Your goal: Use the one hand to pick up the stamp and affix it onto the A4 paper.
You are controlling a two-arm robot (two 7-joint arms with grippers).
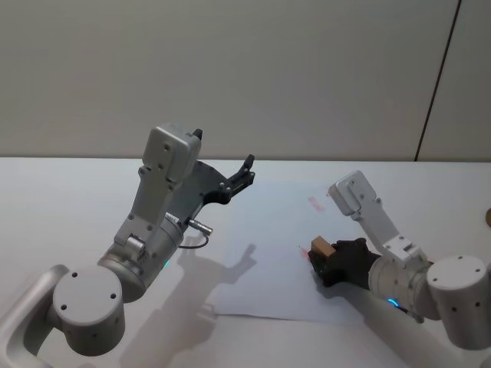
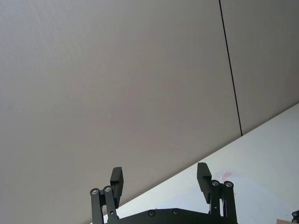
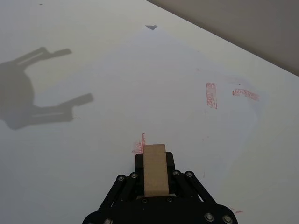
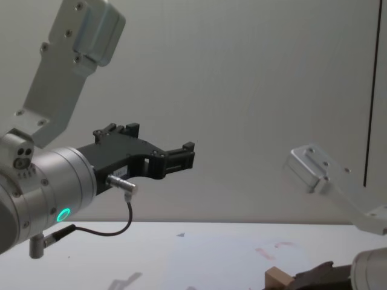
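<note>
Head view: your right gripper (image 1: 328,261) is clamped on the stamp (image 1: 320,248), low over the paper (image 1: 268,253) at its 3 o'clock edge, beside a red mark (image 1: 304,251). The left gripper (image 1: 244,175) hangs raised at 10 o'clock.

Left wrist view: its fingers (image 2: 203,178) stand spread, holding nothing.

Right wrist view: the stamp (image 3: 155,169) sits between closed jaws. It looks light, rigid, unlikely to slip; hold its flat sides.

Chest view: the stamp (image 4: 277,279) rides just above the table (image 4: 181,254).
</note>
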